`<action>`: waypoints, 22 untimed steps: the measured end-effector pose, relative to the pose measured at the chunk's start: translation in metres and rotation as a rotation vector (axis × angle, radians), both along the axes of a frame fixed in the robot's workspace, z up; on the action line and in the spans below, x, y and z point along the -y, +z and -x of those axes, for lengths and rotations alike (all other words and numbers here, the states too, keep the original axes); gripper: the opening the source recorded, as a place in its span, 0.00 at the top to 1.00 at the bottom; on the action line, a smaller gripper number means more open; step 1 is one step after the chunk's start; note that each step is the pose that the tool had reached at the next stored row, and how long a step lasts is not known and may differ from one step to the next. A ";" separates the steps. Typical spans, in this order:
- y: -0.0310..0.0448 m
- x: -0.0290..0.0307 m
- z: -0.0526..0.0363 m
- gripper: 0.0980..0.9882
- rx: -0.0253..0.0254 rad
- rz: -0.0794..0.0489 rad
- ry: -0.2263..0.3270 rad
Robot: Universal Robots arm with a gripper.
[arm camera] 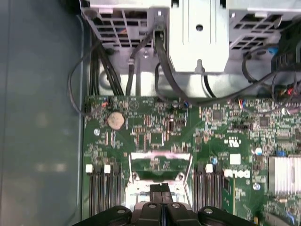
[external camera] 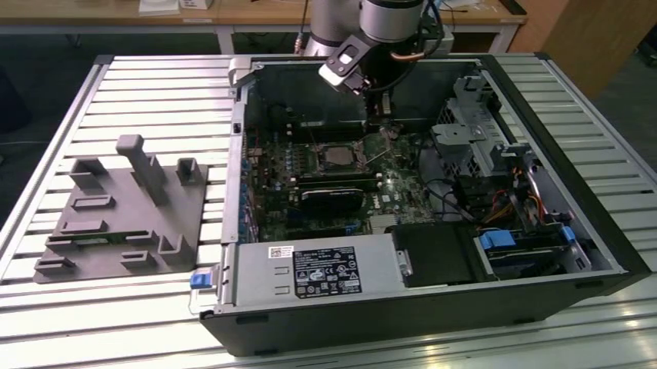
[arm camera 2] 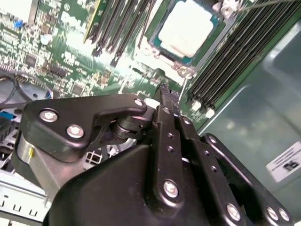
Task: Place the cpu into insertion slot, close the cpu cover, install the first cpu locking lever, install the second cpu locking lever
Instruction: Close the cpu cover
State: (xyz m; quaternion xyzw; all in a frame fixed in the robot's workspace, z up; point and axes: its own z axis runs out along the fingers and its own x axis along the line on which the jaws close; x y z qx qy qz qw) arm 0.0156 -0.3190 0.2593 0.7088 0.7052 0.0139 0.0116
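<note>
- Black hand (arm camera: 161, 187) sits closest in both wrist views, clenched, its two fingertips pressed flat together.
- Just ahead of the fingertips in the first wrist view stands the cpu cover (arm camera: 160, 155), a silver frame tipped up open, with green board showing through its cut-out. Whether the fingertips touch it I cannot tell.
- Past the fingertips in the second wrist view, the cpu (arm camera 2: 186, 28) lies flat in the insertion slot (external camera: 318, 150), pale face up and uncovered.
- Long black memory slots (arm camera 2: 235, 52) run along both sides of the slot.
- Farther ahead of the hand lie a coin battery (arm camera: 116, 120) and a metal drive cage (arm camera: 197, 37).
- Around the hand is the open computer case (external camera: 411, 315), lying on the slatted table (external camera: 154, 77).
- Well apart from the hand, outside the case on the exterior view's left, a grey fixture (external camera: 123, 207) rests on the table.
</note>
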 end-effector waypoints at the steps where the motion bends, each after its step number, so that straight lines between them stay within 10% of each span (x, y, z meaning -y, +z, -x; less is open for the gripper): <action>1: -0.0001 -0.0001 -0.0026 0.99 0.0001 0.000 0.000; 22: -0.0065 -0.0015 -0.0511 0.99 0.0001 0.000 0.000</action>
